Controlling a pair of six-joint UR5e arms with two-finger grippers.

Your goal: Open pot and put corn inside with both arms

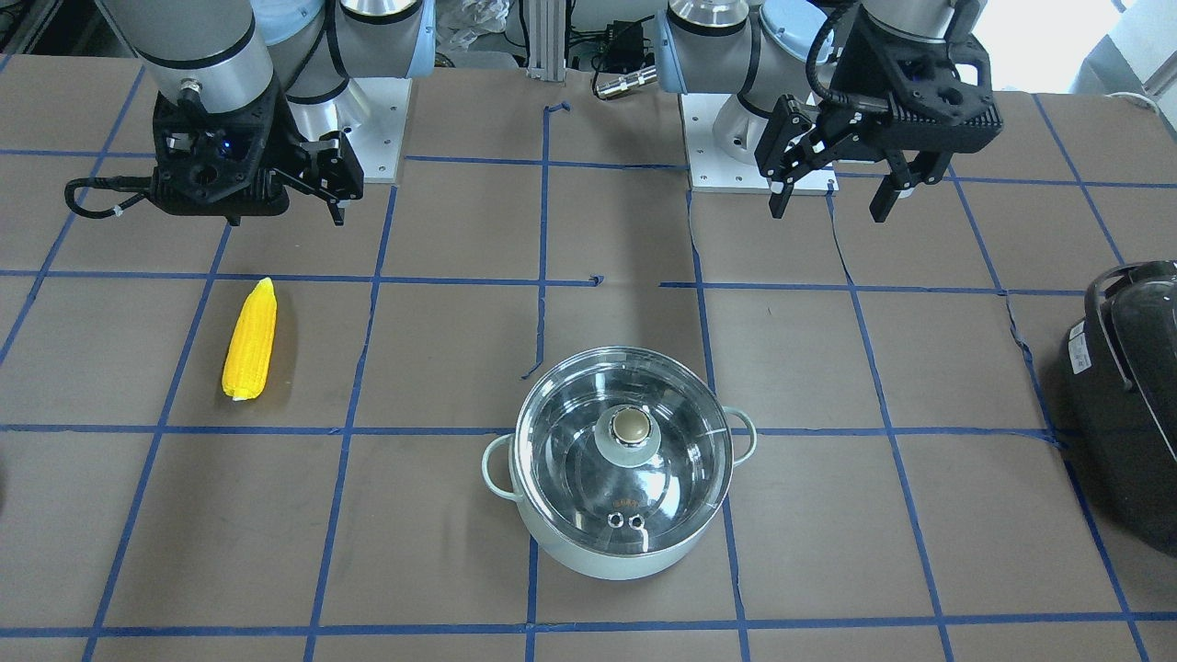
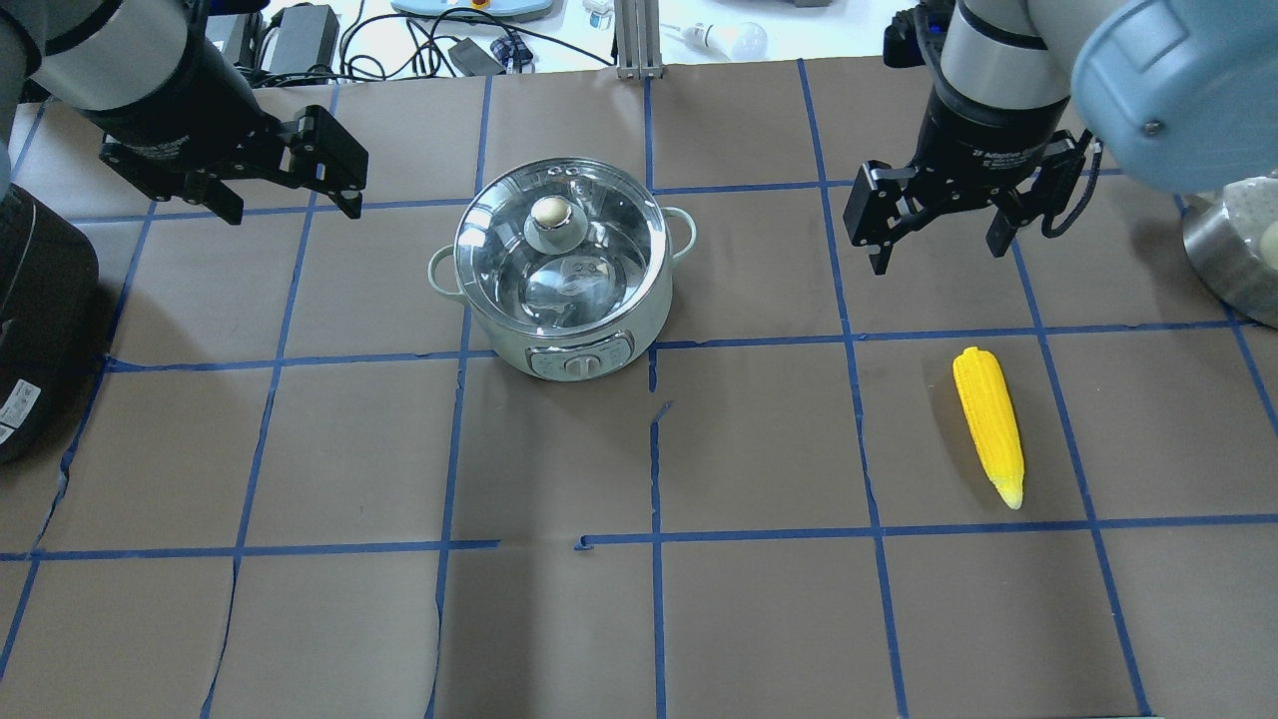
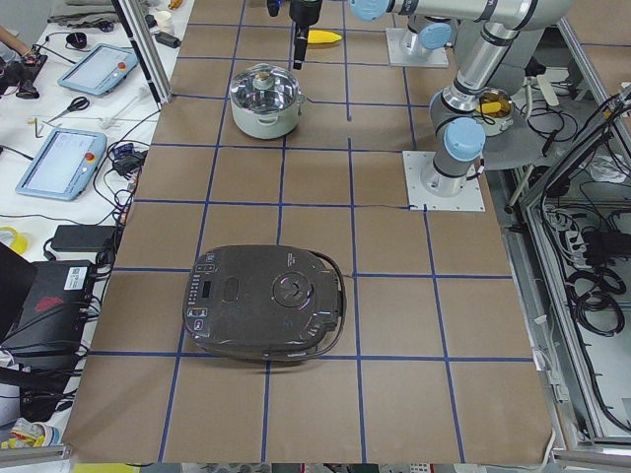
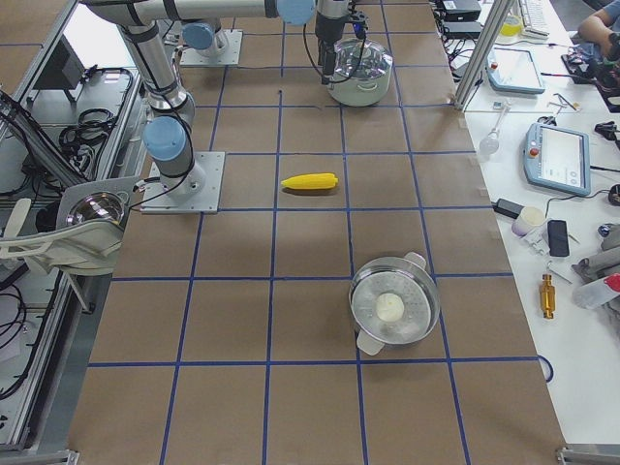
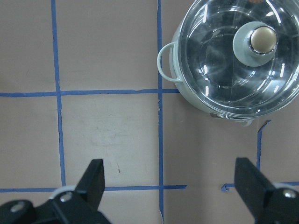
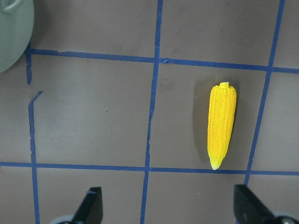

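The mint-green pot (image 2: 571, 343) stands at mid-table with its glass lid (image 2: 589, 275) on, brass knob (image 2: 548, 211) up. It also shows in the front view (image 1: 614, 554) and the left wrist view (image 5: 171, 64). The yellow corn (image 2: 987, 424) lies flat on the robot's right side, apart from the pot; it also shows in the front view (image 1: 250, 340) and the right wrist view (image 6: 221, 125). My left gripper (image 2: 290, 208) hangs open and empty above the table, left of the pot. My right gripper (image 2: 939, 255) hangs open and empty, left of the corn.
A bulky black appliance (image 2: 30, 320) sits at the robot's far left edge (image 3: 261, 301). A steel bowl-like pot (image 4: 392, 310) with a white lump inside stands at the far right end. Blue tape lines grid the brown table cover. Arm base plates (image 1: 736, 156) are at the robot's side.
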